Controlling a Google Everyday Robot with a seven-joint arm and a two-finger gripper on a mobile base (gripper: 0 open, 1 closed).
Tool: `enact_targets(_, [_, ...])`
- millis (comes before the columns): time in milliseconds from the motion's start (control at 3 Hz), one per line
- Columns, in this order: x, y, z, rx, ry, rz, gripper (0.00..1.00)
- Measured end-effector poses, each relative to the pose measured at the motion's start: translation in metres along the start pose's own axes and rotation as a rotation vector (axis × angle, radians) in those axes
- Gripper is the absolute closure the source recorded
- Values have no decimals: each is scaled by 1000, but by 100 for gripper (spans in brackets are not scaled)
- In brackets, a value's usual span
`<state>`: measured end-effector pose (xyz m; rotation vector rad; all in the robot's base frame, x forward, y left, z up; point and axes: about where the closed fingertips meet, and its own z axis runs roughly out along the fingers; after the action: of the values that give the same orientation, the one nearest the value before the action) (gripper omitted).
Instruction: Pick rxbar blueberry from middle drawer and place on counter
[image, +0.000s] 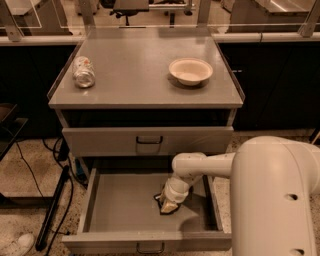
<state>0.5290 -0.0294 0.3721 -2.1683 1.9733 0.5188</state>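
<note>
The middle drawer (120, 205) is pulled open below the closed upper drawer (147, 141). My gripper (169, 202) reaches down into the drawer's right half and sits right on the rxbar blueberry (168, 209). Only a dark edge of the bar shows around the gripper's tip; the rest is hidden under it. My white arm (210, 167) comes in from the right, over the drawer's right wall. The counter (135, 70) is the grey cabinet top above.
On the counter a crushed silver can (83, 71) lies at the left and a cream bowl (190, 70) stands at the right. My large white arm body (277, 200) fills the lower right. A dark stand and cables (52, 210) are on the floor at the left.
</note>
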Motion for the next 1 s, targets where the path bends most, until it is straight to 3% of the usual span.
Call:
enact_targets(667, [-8,27,-45,109,2,24,100])
enact_targets(1000, [-8,27,-45,110,3,24,100])
